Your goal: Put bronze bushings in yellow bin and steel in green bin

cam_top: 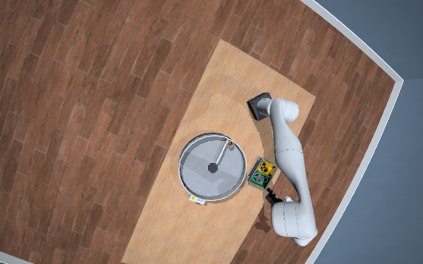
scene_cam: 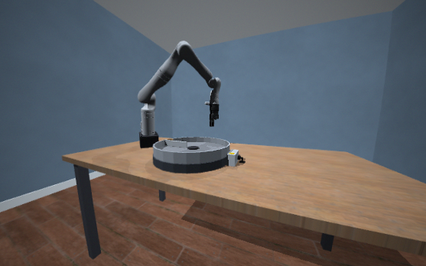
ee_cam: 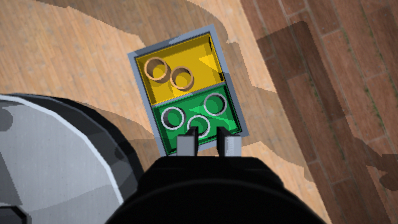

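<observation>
My gripper (cam_top: 268, 190) (scene_cam: 211, 124) (ee_cam: 207, 137) is open and empty, hanging above the near end of the green bin (cam_top: 258, 183) (ee_cam: 231, 120). Three steel bushings lie in the green bin; one (ee_cam: 198, 125) shows between my fingers but rests on the bin floor. The yellow bin (cam_top: 272, 167) (ee_cam: 200, 50) adjoins it and holds two bronze bushings (ee_cam: 156, 68) (ee_cam: 181, 77). One bronze bushing (cam_top: 232, 143) sits on the grey turntable (cam_top: 200, 178) (scene_cam: 190, 157) (ee_cam: 45, 165), at the rim by the end of the white guide bar (cam_top: 221, 155).
The two bins stand in one grey tray right of the turntable, near the table's edge. A small white control box (cam_top: 197, 199) (scene_cam: 233, 157) is fixed to the turntable's side. The arm's base (cam_top: 259, 104) (scene_cam: 148, 139) stands behind the turntable.
</observation>
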